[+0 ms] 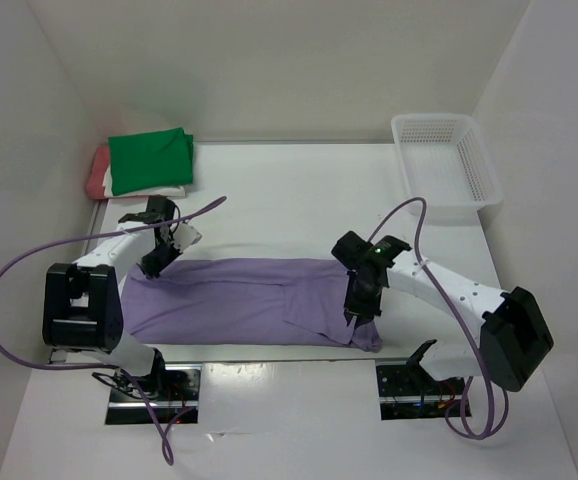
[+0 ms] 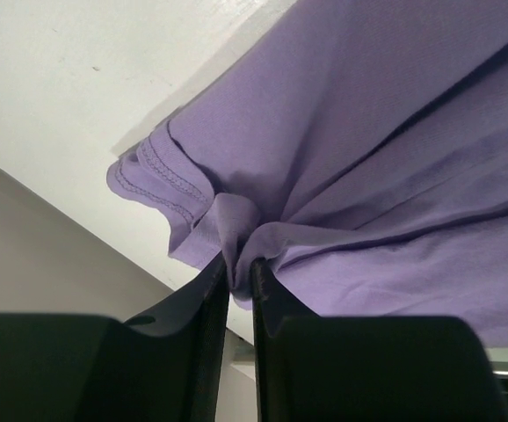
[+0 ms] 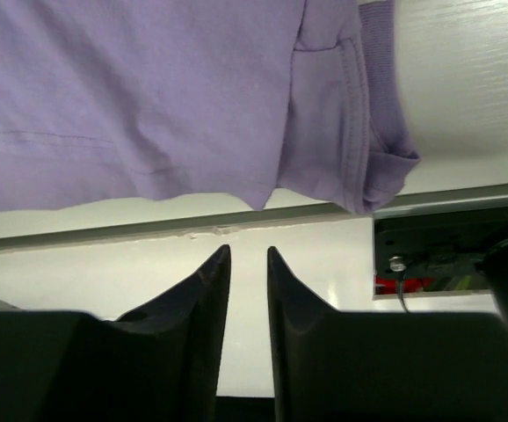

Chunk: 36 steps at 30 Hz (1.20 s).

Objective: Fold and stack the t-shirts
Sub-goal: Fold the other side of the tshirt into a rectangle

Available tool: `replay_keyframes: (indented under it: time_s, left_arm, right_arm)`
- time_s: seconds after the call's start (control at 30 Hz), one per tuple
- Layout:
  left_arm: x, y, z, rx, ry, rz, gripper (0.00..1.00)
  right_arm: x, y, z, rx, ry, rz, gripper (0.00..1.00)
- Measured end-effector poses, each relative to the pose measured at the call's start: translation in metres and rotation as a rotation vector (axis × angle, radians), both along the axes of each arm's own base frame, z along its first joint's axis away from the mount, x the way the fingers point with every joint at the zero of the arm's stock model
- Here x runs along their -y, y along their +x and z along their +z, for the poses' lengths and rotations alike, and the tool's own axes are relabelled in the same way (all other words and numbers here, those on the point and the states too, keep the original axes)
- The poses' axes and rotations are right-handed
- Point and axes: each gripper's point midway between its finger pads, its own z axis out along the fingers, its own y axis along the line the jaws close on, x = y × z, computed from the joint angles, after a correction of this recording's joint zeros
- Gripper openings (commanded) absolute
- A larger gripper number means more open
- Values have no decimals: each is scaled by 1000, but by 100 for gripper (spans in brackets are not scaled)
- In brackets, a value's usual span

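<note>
The lavender-purple t-shirt [image 1: 239, 300] lies as a long strip across the near part of the table. My left gripper [image 1: 154, 268] is shut on its bunched far-left corner; in the left wrist view the cloth [image 2: 368, 132] is pinched between the jaws of that gripper [image 2: 239, 264]. My right gripper [image 1: 357, 318] is over the shirt's right end. In the right wrist view it [image 3: 247, 251] is empty, jaws narrowly apart, just short of the shirt's hem [image 3: 148, 88]. The folded green shirt [image 1: 149, 160] tops a stack at the far left, with cream-white [image 1: 169, 190] and salmon-red [image 1: 97, 172] edges showing.
A white mesh basket [image 1: 444, 165] stands at the far right. White walls close in the left, back and right sides. The arm base plates [image 1: 409, 385] sit at the near edge.
</note>
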Motion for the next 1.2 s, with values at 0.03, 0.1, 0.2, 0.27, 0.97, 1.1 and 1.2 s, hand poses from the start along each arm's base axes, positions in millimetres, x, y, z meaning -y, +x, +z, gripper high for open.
replay_keyframes:
  time_s: [0.03, 0.1, 0.2, 0.27, 0.97, 1.1, 1.2]
  left_arm:
    - [0, -1, 0, -4, 0, 0, 24]
    - [1, -3, 2, -15, -2, 0, 25]
    - [2, -5, 6, -22, -8, -1, 28]
    - [3, -9, 9, -30, -14, -2, 29]
    - [1, -8, 13, -114, 5, 42, 61]
    - [4, -1, 4, -111, -15, 81, 58]
    - [1, 5, 3, -83, 7, 111, 44]
  right_arm:
    - [0, 0, 0, -4, -4, -1, 33]
    - [2, 0, 1, -9, -16, 3, 38]
    - [2, 8, 10, 8, -25, 9, 41]
    - [-1, 17, 17, 30, -21, 13, 42]
    - [-7, 80, -15, 68, 90, 59, 42]
    - [-4, 81, -18, 65, 101, 60, 42]
    - [-5, 81, -20, 64, 113, 73, 42]
